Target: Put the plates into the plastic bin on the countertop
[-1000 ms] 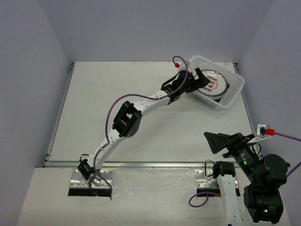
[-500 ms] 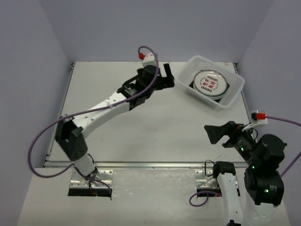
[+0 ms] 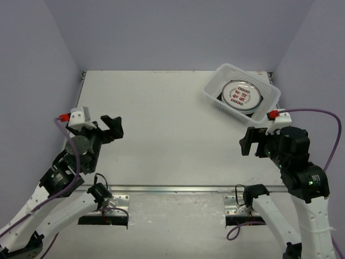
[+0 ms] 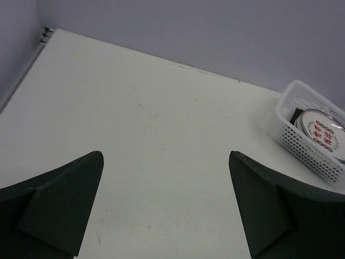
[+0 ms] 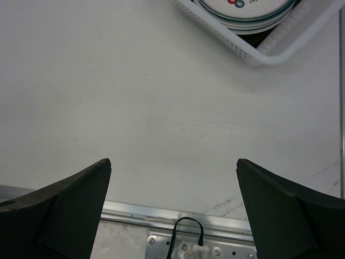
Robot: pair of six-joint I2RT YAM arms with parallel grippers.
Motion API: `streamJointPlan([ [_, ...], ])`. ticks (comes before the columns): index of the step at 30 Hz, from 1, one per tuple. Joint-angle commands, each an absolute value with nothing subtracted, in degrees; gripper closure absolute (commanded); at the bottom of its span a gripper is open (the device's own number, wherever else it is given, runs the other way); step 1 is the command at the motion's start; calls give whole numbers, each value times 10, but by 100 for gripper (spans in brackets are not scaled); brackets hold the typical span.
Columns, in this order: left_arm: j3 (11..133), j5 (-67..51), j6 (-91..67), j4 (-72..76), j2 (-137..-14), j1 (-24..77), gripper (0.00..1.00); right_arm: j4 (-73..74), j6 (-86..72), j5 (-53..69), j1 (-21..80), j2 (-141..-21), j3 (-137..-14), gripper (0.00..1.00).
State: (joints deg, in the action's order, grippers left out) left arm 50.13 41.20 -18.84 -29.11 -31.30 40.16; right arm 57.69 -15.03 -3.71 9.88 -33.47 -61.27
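Countertop (image 3: pixel 161 124), plastic bin (image 3: pixel 229 110) — plates (image 3: pixel 240 94) inside, probably stacked, lower ones hidden.

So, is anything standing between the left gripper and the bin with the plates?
No, nothing visible does. Only bare countertop lies between the open left gripper and the bin, which stands at the far right with plates inside.

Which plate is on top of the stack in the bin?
The round white plate with red characters and a teal rim ring is on top; the other plates show only as edges beneath it in the plastic bin.
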Motion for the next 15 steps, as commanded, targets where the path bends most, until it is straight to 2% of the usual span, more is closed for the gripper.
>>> streamJointPlan([
  [1,446,464,-154,-304,-256,402,0,550,-129,-97,121,-298,-591,1],
  [4,426,452,-158,-285,-265,397,0,536,-133,-117,121,-279,-562,1],
  [10,438,426,-172,-271,-272,315,0,522,-138,-127,121,-255,-540,1],
  [12,429,385,-178,-267,-268,265,0,519,-144,-132,121,-252,-533,1],
  [15,400,251,-160,-230,-264,150,0,514,-146,-133,121,-249,-528,1],
])
